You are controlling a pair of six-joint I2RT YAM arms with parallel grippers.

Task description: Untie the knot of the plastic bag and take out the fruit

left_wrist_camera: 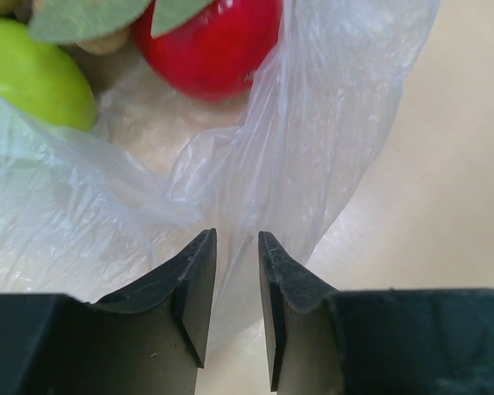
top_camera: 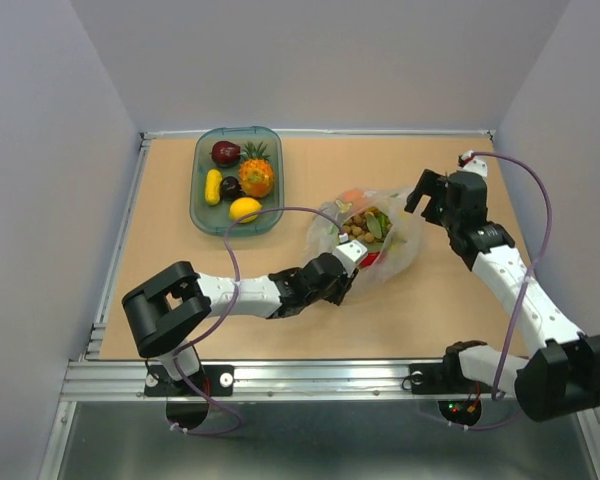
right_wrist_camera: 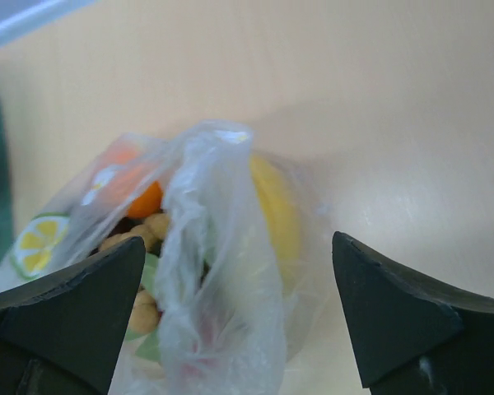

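Note:
The plastic bag lies mid-table with its mouth open and no knot showing. Fruit lies inside it. My left gripper is at the bag's near left edge. In the left wrist view its jaws stand a narrow gap apart with a fold of the bag rising between them, and a red apple and a green piece lie beyond. My right gripper is wide open over the bag's right edge. Between its jaws stands a raised plastic fold, with a banana, an orange and brown balls behind it.
A green-tinted tray stands at the back left and holds a pineapple, a lemon and other fruit. Grey walls enclose the table on three sides. A metal rail runs along the near edge.

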